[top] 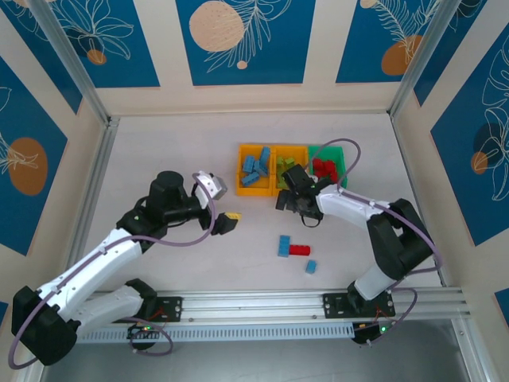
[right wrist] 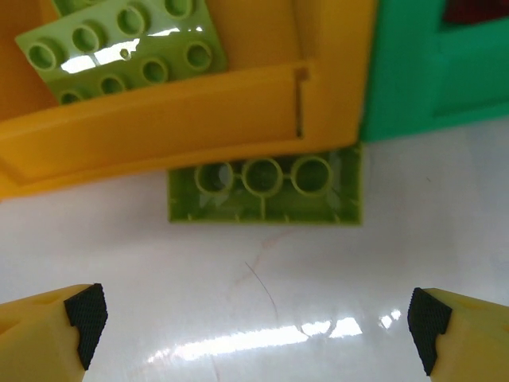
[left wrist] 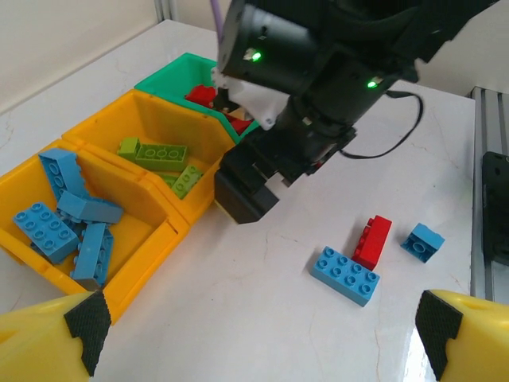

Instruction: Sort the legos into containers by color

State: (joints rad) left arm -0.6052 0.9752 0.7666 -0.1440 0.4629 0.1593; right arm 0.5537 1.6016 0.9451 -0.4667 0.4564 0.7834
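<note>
Just beside yellow bin (right wrist: 159, 131) wall, lime brick (right wrist: 265, 193)

Some legos (left wrist: 345, 274) in containers (left wrist: 184, 131), some loose

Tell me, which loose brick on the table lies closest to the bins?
The lime green brick, at the foot of the orange-yellow bin. The red brick, large blue brick and small blue brick lie farther out.

A robotics lab test cell: a white tabletop (top: 159, 143) boxed in by aluminium frame posts (top: 67, 60) and blue leaf-patterned wall panels (top: 238, 40). The left arm (top: 103, 259) and right arm (top: 390, 239) are bolted to an aluminium rail (top: 262, 306).
</note>
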